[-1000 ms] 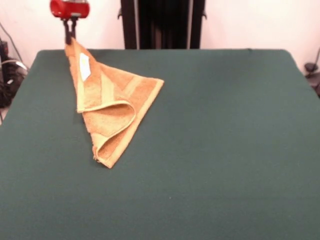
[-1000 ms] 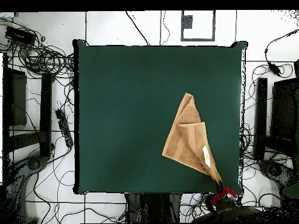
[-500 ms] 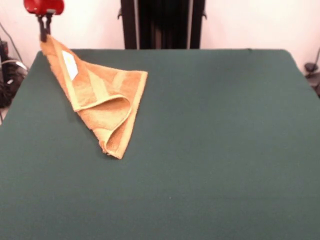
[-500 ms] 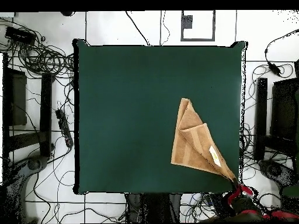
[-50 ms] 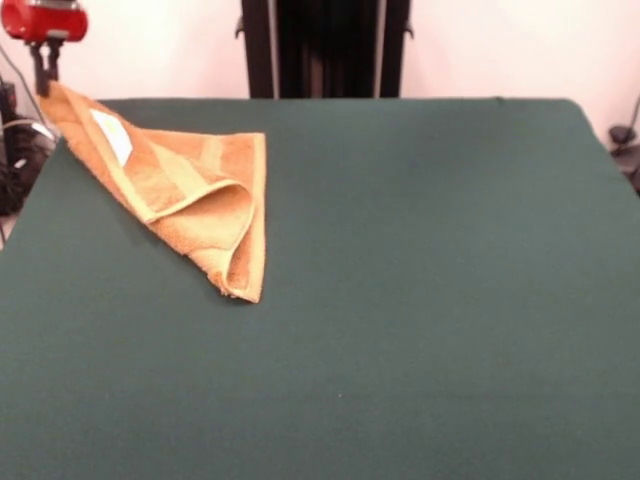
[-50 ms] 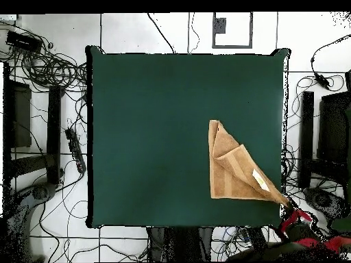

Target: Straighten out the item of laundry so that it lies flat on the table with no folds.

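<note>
The orange-tan towel (image 5: 190, 195) lies folded into a triangle at the far left of the green table (image 5: 400, 300). Its white label (image 5: 112, 137) faces up near the raised corner. My red gripper (image 5: 43, 82) is shut on that corner, held just above and past the table's far-left corner. In the overhead view the towel (image 6: 233, 171) sits at the lower right of the table (image 6: 151, 130), with its tip stretched to the gripper (image 6: 288, 209) beyond the table's edge. A curled fold runs along the towel's near side.
Cables (image 6: 48, 65) and dark equipment lie on the floor around the table. A black stand (image 5: 325, 48) rises behind the table's far edge. More cables (image 5: 15, 140) hang by the far-left corner.
My gripper has dragged the held corner further left in the front view, past the table's corner. The towel slid along with it and its folded tip swung round.
</note>
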You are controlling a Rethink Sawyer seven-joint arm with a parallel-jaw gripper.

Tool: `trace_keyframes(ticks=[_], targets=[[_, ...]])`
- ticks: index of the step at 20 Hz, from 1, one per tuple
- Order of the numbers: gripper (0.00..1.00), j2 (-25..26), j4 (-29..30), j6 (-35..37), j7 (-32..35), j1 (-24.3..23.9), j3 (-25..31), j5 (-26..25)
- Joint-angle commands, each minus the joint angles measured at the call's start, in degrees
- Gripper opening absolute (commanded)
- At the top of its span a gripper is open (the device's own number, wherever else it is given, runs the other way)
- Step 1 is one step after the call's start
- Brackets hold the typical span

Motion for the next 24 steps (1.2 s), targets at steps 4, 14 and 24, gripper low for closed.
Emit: trace_keyframes(ticks=[4,14,24], targets=[[0.0,6.3,-10.6,-0.5,22.9,2.3,5.7,-5.7],[0.0,8.3,-14.3,-1.9,24.4,2.3,4.8,-8.1],[0.0,6.0,-9.9,-4.5,21.2,1.0,2.2,-8.1]])
